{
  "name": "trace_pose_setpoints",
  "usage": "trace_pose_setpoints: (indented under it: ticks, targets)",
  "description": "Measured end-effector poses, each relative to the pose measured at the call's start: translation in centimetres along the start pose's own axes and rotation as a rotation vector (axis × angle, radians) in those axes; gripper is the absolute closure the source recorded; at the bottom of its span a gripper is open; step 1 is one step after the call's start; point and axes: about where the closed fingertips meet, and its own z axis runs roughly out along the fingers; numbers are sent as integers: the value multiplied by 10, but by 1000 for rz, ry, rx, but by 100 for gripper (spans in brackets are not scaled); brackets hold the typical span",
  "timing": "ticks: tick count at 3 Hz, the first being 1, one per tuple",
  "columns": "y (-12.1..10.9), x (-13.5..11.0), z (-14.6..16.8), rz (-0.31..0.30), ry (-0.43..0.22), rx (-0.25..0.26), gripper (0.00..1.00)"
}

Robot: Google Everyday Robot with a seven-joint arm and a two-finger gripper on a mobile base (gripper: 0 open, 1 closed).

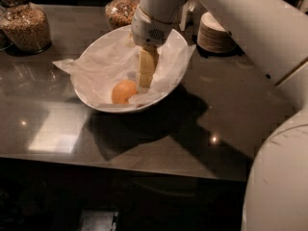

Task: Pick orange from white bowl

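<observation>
The orange [123, 91] lies in the white bowl [91, 100], low in its front part, on crinkled white paper. The bowl stands on a dark countertop. My gripper [143, 83] reaches down into the bowl from above, its pale finger right beside the orange on its right side. The arm's white wrist hangs over the bowl's far rim and hides part of it. The orange rests on the paper and is not lifted.
Two glass jars of grains stand at the back left [26, 25] and back centre [121, 8]. A stack of pale plates [215, 32] sits at the back right. The counter's front edge [120, 165] runs across the lower view.
</observation>
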Motion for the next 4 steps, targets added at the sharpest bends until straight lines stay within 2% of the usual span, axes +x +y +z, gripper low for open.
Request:
trace_pose_setpoints:
  ticks: [1,3,4]
  targets:
    - [-7,-13,-17,-8,44,20,0]
    - [-11,-22,-27,-15,60,39,0]
    - [-11,-22,-27,-15,60,39,19]
